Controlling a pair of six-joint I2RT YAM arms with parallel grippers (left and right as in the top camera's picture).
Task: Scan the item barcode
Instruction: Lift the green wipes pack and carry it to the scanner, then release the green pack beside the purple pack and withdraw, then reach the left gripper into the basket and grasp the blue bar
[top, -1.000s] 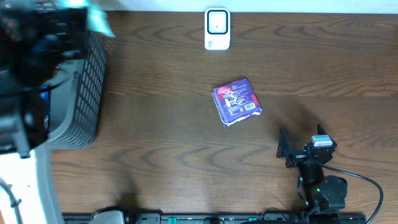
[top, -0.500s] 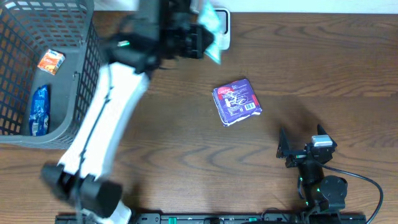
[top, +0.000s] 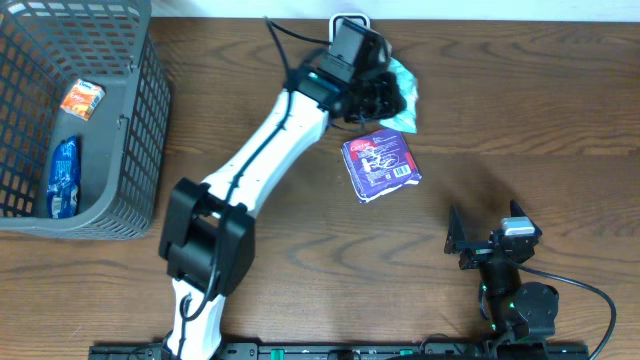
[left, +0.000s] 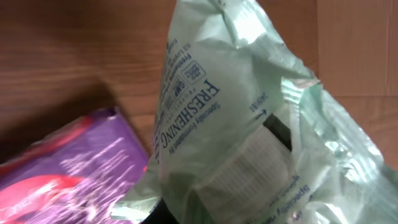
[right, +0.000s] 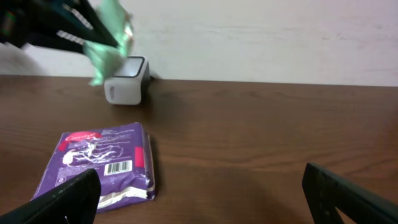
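My left gripper (top: 388, 98) is shut on a pale green packet (top: 405, 95), held above the table just in front and to the right of the white scanner (top: 348, 20), which the arm partly hides. In the left wrist view the green packet (left: 249, 112) fills the frame, with its printed side and a barcode (left: 249, 163) towards the camera. A purple packet (top: 380, 165) lies flat on the table just below it, barcode up (right: 113, 168). My right gripper (top: 485, 238) rests open near the front right, with nothing between its fingers.
A grey wire basket (top: 150, 120) stands at the back left and holds an orange packet (top: 82, 98) and a blue packet (top: 63, 175). The left arm (top: 250, 170) stretches diagonally across the table's middle. A black cable (top: 590, 290) loops at the front right.
The left arm has swung from the basket rightwards along the back of the table with the green packet, ending by the scanner. The right arm and the purple packet have not moved.
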